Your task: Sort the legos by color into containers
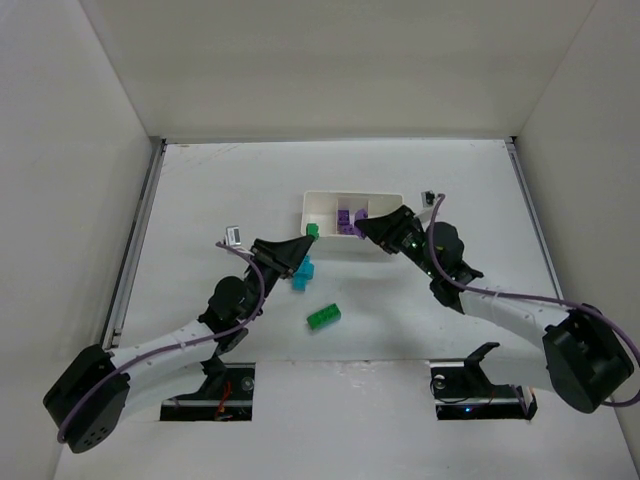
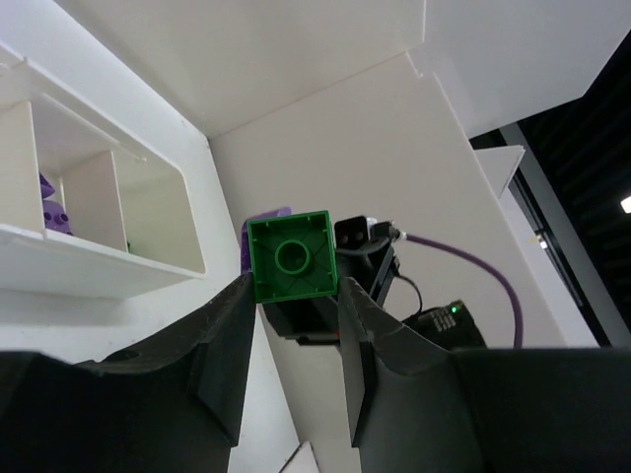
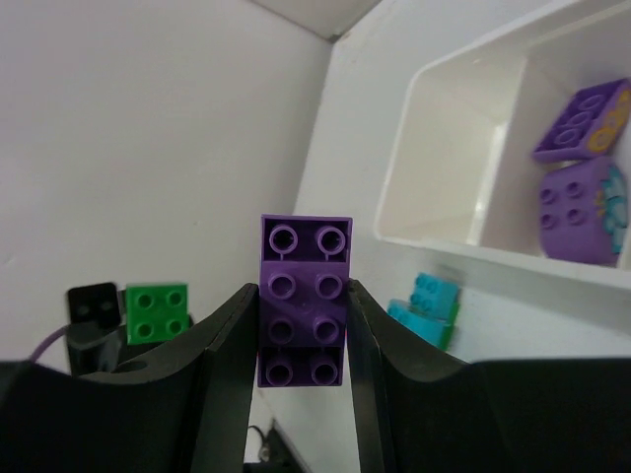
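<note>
The white tray (image 1: pixel 390 199) lies at the middle back; its middle compartment holds purple bricks (image 1: pixel 346 221), also seen in the right wrist view (image 3: pixel 580 209). My left gripper (image 1: pixel 307 239) is shut on a small green brick (image 2: pixel 292 255), held in the air at the tray's near-left corner (image 2: pixel 118 266). My right gripper (image 1: pixel 363 227) is shut on a long purple brick (image 3: pixel 304 301), held over the tray's near wall (image 3: pixel 463 251). Cyan bricks (image 1: pixel 302 272) lie on the table under the left gripper. A green brick (image 1: pixel 323 317) lies nearer the front.
A small black camera (image 1: pixel 429 197) sits on my right arm, right of the tray. White walls close in the table on the left, back and right. The two grippers are close together in front of the tray.
</note>
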Robot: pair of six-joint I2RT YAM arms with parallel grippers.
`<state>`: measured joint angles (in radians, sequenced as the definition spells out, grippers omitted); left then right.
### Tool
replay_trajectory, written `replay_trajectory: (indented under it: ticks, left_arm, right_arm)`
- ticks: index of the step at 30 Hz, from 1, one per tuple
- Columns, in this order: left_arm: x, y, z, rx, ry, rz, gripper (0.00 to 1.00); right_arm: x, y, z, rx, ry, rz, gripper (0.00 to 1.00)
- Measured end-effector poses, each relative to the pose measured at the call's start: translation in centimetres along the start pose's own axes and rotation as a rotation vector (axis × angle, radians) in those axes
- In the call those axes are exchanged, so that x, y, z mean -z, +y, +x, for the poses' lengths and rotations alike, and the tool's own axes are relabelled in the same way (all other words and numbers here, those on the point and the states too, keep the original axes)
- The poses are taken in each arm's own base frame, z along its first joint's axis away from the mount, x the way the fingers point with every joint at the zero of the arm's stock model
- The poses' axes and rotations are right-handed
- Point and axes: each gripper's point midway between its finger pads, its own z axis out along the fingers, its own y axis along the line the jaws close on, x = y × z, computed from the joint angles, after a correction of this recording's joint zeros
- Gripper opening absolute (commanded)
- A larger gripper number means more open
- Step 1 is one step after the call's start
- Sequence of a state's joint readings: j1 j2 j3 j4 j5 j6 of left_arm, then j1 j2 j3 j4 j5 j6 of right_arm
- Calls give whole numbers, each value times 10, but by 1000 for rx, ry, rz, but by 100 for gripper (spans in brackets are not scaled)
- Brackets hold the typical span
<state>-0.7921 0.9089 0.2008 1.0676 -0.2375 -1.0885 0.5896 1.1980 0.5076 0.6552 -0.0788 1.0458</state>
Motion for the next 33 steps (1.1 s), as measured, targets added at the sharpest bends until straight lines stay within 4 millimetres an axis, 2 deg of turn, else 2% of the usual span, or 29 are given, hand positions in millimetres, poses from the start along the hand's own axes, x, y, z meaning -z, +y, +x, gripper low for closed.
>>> replay_trajectory:
  ticks: [5,9,12,17,19,21,23,26,29,30,33]
  left_arm:
    - [7,8,14,-62,53,-34,14]
    - [12,16,22,-116,85,-62,14]
    - [16,23,27,-159,104,-88,14]
    - [22,33,35,-223,133,-121,14]
    - [24,37,38,-248,147,-133,14]
    - [24,39,41,-271,157,-143,14]
    - [23,38,44,-290,165,-148,14]
    - [19,35,46,-317,171,-149,14]
    - [12,32,49,-343,176,-153,14]
    - [9,30,50,-353,179,-155,14]
    - [-3,25,55,-390,196,-165,14]
  right_arm:
    - [-10,-6,-13,112,-9,81,33]
    - [-31,-13,-26,208,-28,162,33]
    - [-45,-34,-26,273,-28,253,34]
    - [-59,-75,-15,346,19,384,35]
    - [-62,-85,-12,363,34,416,42]
    - [-64,-88,-13,376,33,430,57]
    - [-66,-87,-16,384,24,437,67]
    - [-65,-83,-21,395,12,432,73]
    - [-61,-72,-27,394,-11,414,70]
    - [-57,-68,-31,394,-25,406,64]
    - [-28,-58,-43,379,-95,393,35]
